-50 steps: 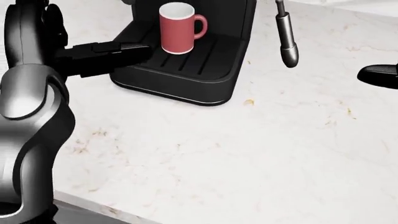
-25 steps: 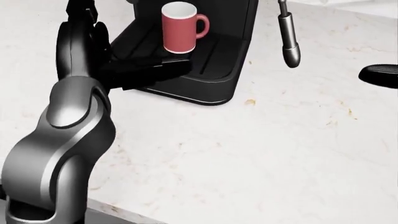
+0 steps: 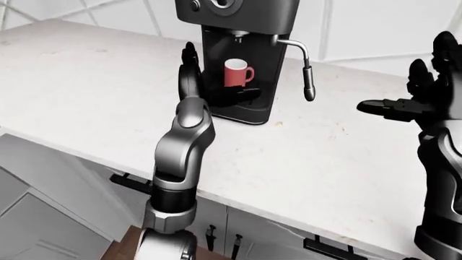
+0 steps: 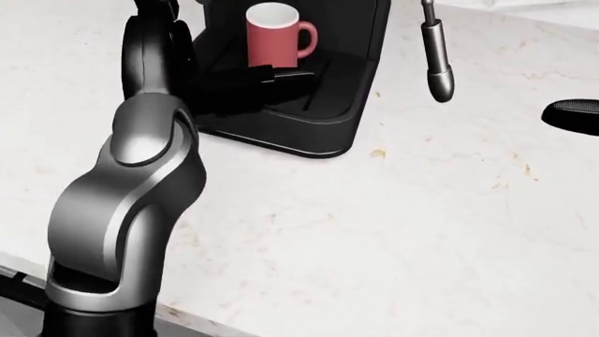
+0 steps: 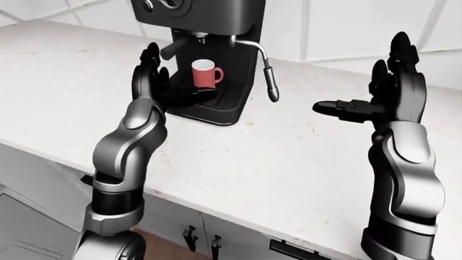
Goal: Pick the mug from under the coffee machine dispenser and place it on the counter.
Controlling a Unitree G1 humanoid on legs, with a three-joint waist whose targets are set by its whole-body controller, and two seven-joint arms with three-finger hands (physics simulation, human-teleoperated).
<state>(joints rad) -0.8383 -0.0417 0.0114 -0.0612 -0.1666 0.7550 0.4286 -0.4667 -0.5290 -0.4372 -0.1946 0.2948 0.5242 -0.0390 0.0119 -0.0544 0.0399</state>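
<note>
A pale marbled stone counter carries a black coffee machine with a steam wand. The left hand, fingers spread apart, reaches beside the drip tray. The right hand hangs splayed, well apart. The small red ceramic mug stands upright under the dispenser: probably light, rigid, slick, breakable; best gripped round its body.

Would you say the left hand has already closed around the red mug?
No, the left hand is open beside the mug, which stands untouched on the coffee machine.
</note>
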